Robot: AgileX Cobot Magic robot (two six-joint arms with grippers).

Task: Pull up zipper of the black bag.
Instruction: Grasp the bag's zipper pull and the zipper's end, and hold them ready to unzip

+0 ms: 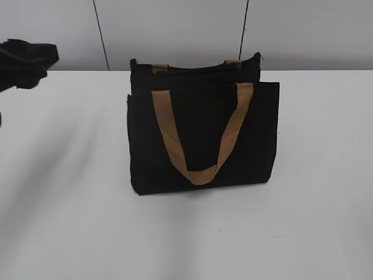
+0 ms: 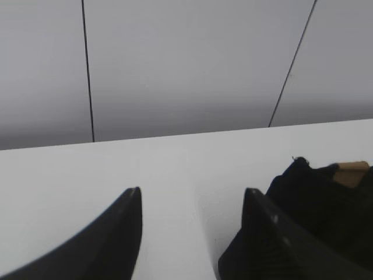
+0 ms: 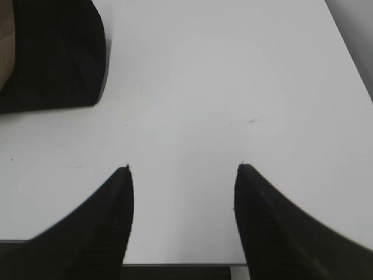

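We see the black bag (image 1: 201,131) standing upright on the white tabletop (image 1: 70,221), just to the right of our left end effector (image 2: 192,201) and up-left of our right end effector (image 3: 182,175); both are spread open and empty. The fabric looks soft and light, likely to slump or slide when tugged, so one end effector should pinch the top edge while the other takes the zipper (image 1: 198,67) pull, which we cannot make out here.
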